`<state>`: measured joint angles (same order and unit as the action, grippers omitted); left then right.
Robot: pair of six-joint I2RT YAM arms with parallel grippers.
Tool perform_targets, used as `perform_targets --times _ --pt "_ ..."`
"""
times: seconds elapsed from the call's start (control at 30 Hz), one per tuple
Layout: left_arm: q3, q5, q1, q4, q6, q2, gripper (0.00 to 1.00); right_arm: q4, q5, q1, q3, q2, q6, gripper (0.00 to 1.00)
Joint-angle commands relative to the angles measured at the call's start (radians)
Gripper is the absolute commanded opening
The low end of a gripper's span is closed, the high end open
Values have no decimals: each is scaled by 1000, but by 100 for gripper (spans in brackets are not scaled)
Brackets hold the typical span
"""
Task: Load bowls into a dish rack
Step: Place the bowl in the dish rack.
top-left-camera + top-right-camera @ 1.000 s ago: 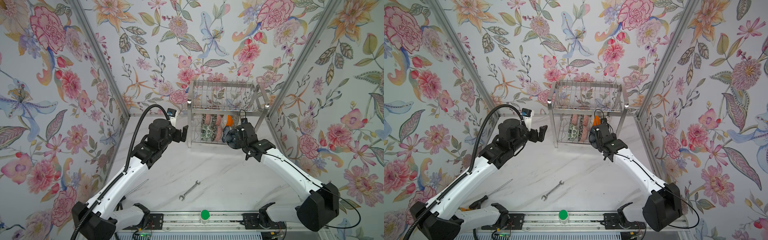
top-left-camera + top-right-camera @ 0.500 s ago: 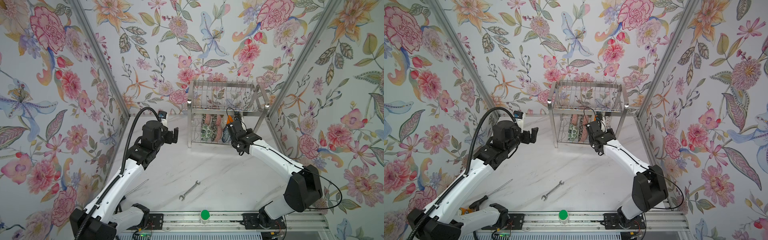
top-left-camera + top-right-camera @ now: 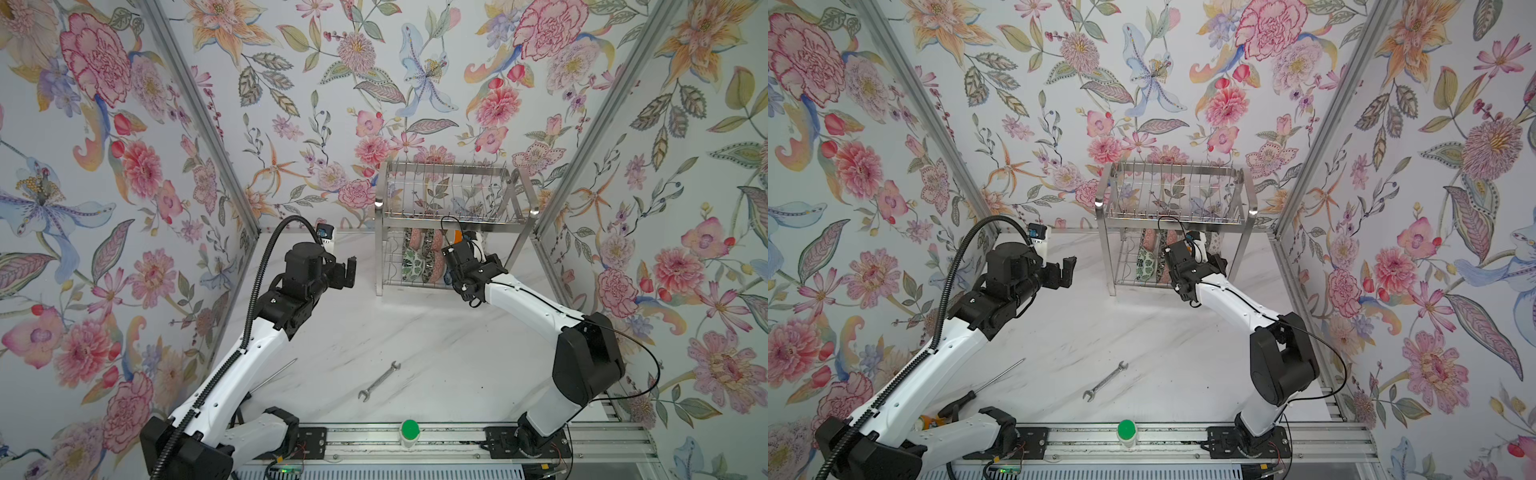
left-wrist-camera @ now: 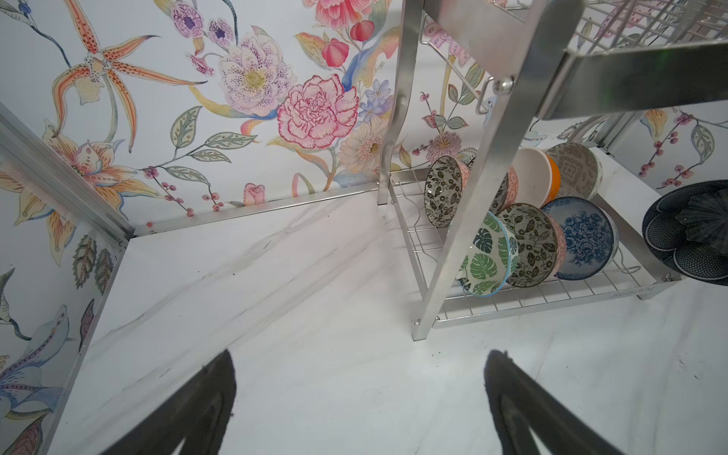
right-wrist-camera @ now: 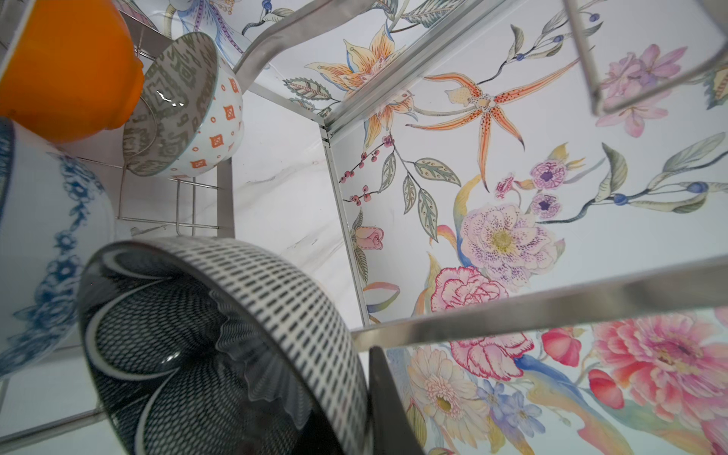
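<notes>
The dish rack [image 3: 449,216] [image 3: 1175,199] stands against the back wall. Several bowls lean on its lower tier: a green-leaf bowl [image 4: 486,260], a black-and-white floral bowl [image 4: 530,244], a blue-and-white bowl [image 4: 583,238] and an orange bowl [image 4: 553,177]. My right gripper [image 3: 461,249] [image 5: 366,378] is shut on the rim of a black-and-white netted bowl [image 5: 220,346] [image 4: 689,232]. It holds that bowl on edge at the rack's right end, beside the blue-and-white bowl [image 5: 47,244]. My left gripper [image 3: 351,270] [image 4: 360,394] is open and empty, left of the rack.
A wrench [image 3: 379,381] lies on the marble table towards the front. A screwdriver [image 3: 984,384] lies by the left arm's base. A green-capped knob [image 3: 409,430] sits on the front rail. Floral walls close in the left, right and back.
My right gripper has carried the netted bowl further in under the rack's upper tier. The left gripper has drawn back a little to the left, away from the rack, still open.
</notes>
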<state>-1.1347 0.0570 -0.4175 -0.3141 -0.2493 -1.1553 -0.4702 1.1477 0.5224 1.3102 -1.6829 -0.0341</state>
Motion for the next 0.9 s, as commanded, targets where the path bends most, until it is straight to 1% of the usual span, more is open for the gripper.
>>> perform_targets --times 0.0,0.07,0.17,0.2,0.3,0.43,0.67,0.87 --pt "15 -11 13 -8 9 16 99 62 82 6 33 -18 -34 0" --pt "15 -12 13 -6 8 16 99 146 98 12 -2 -22 -106 0" --pt "15 -15 11 -5 8 18 99 346 114 26 -85 -11 -265 0" --pt "14 -14 12 -5 9 17 99 381 118 29 -100 -8 -298 0" --pt "14 -17 15 -2 8 18 99 414 119 25 -115 -9 -335 0" --pt "14 -21 13 1 7 17 99 526 127 24 -155 -7 -436 0" --pt "14 -25 13 5 7 21 99 541 141 15 -147 -35 -458 0" --pt "10 -24 15 4 7 23 99 611 146 16 -163 -52 -531 0"
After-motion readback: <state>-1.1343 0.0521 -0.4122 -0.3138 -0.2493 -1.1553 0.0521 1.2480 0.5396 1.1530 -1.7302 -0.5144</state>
